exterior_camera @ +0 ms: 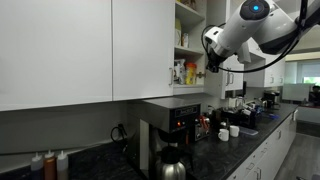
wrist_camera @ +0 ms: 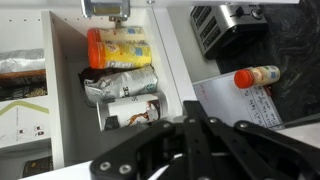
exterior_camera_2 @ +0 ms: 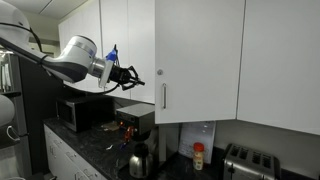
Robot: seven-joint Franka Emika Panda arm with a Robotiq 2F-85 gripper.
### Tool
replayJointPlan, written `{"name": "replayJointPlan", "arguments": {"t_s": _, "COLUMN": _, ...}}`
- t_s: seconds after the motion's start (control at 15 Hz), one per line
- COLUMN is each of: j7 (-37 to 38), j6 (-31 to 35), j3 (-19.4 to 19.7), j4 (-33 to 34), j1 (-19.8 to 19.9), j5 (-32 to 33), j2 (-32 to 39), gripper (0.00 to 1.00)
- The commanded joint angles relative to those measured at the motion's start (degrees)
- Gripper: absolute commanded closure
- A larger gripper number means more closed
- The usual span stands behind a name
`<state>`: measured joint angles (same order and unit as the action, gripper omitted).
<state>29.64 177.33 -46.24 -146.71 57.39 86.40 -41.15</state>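
Note:
My gripper [wrist_camera: 190, 122] is shut, its black fingers pressed together with nothing visible between them. It hangs in front of an open upper cabinet [wrist_camera: 172, 60], close to the white side panel. Inside the cabinet lie yellow bottles with red-orange caps, a silver bag [wrist_camera: 120, 83] and a white packet [wrist_camera: 130, 108]. In both exterior views the gripper [exterior_camera: 207, 68] [exterior_camera_2: 135, 76] is high above the counter, by the edge of the white cabinet doors [exterior_camera_2: 195, 55].
Below on the dark counter are a red-capped bottle [wrist_camera: 257, 77] [exterior_camera_2: 198, 156], a toaster [wrist_camera: 228, 22] [exterior_camera_2: 248, 160] and a printed sheet [wrist_camera: 240, 105]. A coffee maker [exterior_camera: 170, 125], a metal carafe [exterior_camera: 172, 162], a microwave [exterior_camera_2: 85, 112] and sauce bottles [exterior_camera: 50, 163] also stand there.

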Motion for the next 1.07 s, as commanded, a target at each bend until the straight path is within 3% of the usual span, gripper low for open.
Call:
{"name": "replayJointPlan", "arguments": {"t_s": 0.0, "j7": 6.06, "j6": -2.44, "j3": -4.37, "j4": 2.47, "j1": 4.1, "j5": 4.6, "j2": 0.7, "gripper": 1.0}}
{"name": "replayJointPlan", "arguments": {"t_s": 0.6, "j7": 14.81, "j6": -8.96, "j3": -11.02, "j4": 4.11, "j1": 9.03, "j5": 9.04, "j2": 1.95, "gripper": 1.0}}
{"name": "replayJointPlan", "arguments": {"t_s": 0.8, "j7": 18.42, "j6": -9.75, "j3": -8.57, "j4": 5.38, "j1": 11.89, "j5": 14.93, "j2": 1.95, "gripper": 1.0}}
{"name": "replayJointPlan", "arguments": {"t_s": 1.0, "j7": 19.72, "j6": -11.01, "j3": -7.93, "j4": 5.54, "j1": 14.54, "j5": 16.88, "j2": 2.43, "gripper": 1.0}}
